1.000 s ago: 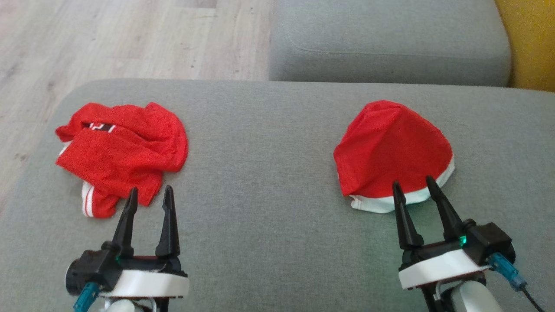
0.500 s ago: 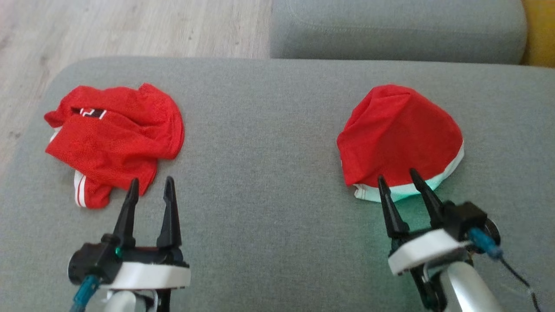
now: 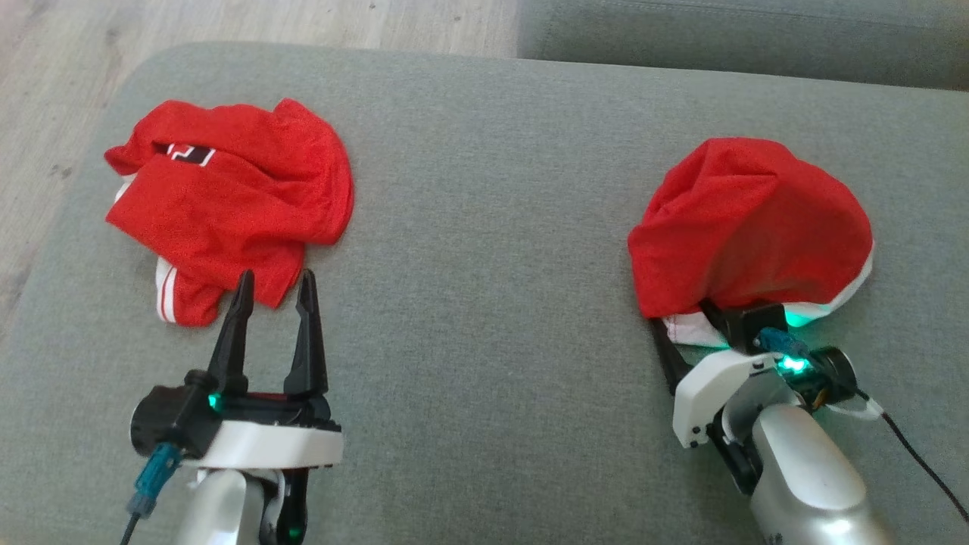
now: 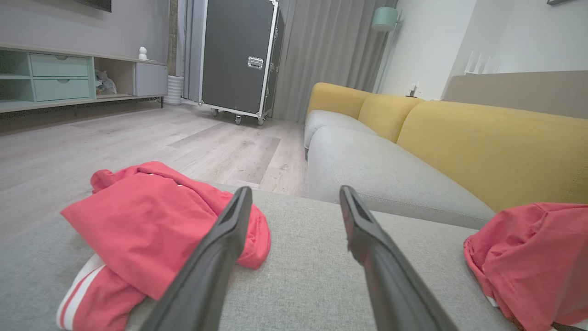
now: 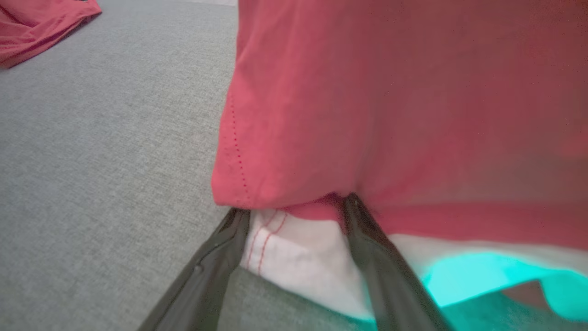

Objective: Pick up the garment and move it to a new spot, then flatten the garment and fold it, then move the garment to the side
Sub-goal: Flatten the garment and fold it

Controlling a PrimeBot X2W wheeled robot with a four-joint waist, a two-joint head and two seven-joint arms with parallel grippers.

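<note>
On the right side of the gray sofa cushion (image 3: 484,189), the right end effector (image 5: 295,207) is spread wide, with the white hem of the red garment (image 3: 749,219) between its fingers. It looks ready to pinch and lift. The left end effector (image 3: 275,278) hangs spread beside another red shirt (image 3: 227,197).

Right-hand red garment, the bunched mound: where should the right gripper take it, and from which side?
Take the red garment by the white hem at its near edge, coming low along the cushion from the robot's side. It juts out as a thin fold under the mound, and the open right gripper straddles it.
</note>
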